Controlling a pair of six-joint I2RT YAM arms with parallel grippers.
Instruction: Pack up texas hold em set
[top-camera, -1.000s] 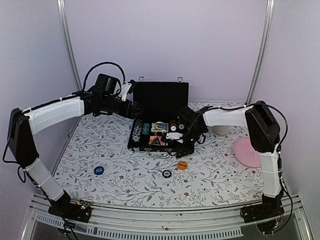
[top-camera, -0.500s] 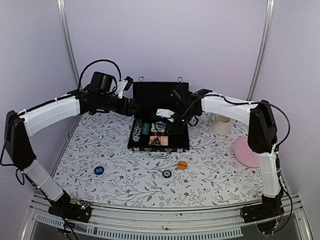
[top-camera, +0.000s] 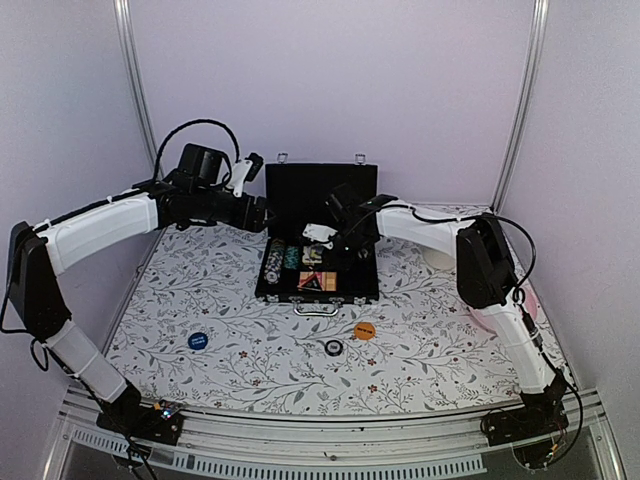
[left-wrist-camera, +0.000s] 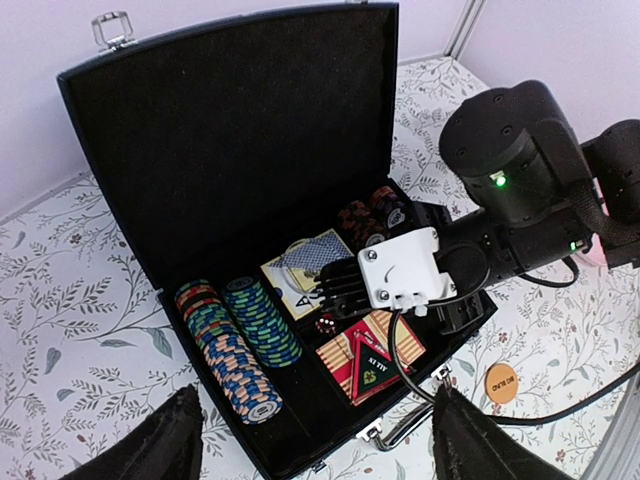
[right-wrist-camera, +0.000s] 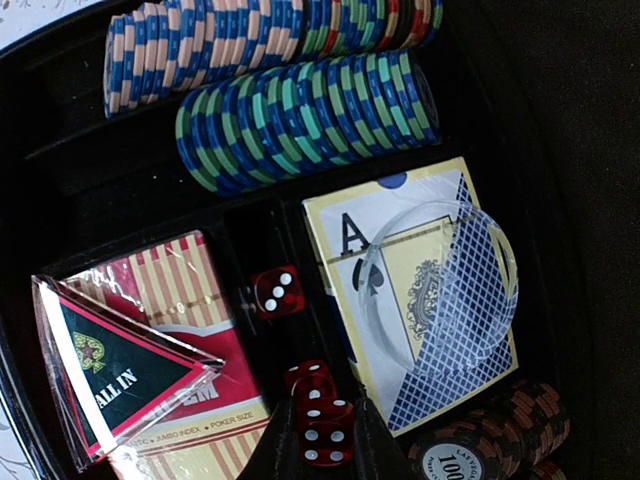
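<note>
Blocking part of the red dice (right-wrist-camera: 275, 292) cluster, right gripper (right-wrist-camera: 327, 445) has fingers together, grip unclear. Left gripper (left-wrist-camera: 318, 450) jaws apart. Open briefcase (top-camera: 320, 195) by desk (top-camera: 250, 375) far edge: two card decks (right-wrist-camera: 425, 300), three dice countable. Three round buttons (top-camera: 198, 340) toward near edge.

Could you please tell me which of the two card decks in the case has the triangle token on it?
The red-striped deck: the triangular ALL IN token lies on it, while the blue-backed deck beside it carries a clear round disc instead.
</note>
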